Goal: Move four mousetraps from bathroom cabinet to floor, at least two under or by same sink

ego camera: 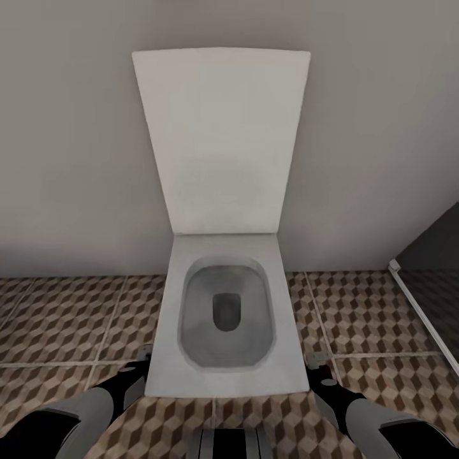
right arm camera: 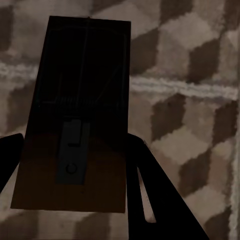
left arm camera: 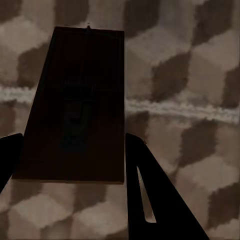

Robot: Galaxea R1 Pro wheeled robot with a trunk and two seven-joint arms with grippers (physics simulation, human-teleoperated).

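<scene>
The head view looks down on a white square toilet with its lid raised against the grey wall, standing on the cube-patterned brown and beige tiled floor. The left gripper has its jaws pinching a flat dark-brown wooden mousetrap (held above the tiles). The right gripper pinches a second dark-brown mousetrap likewise.

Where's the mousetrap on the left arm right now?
In the left wrist view the mousetrap sits between the left claw fingers, held above the bathroom floor tiles, over a grout line.
</scene>
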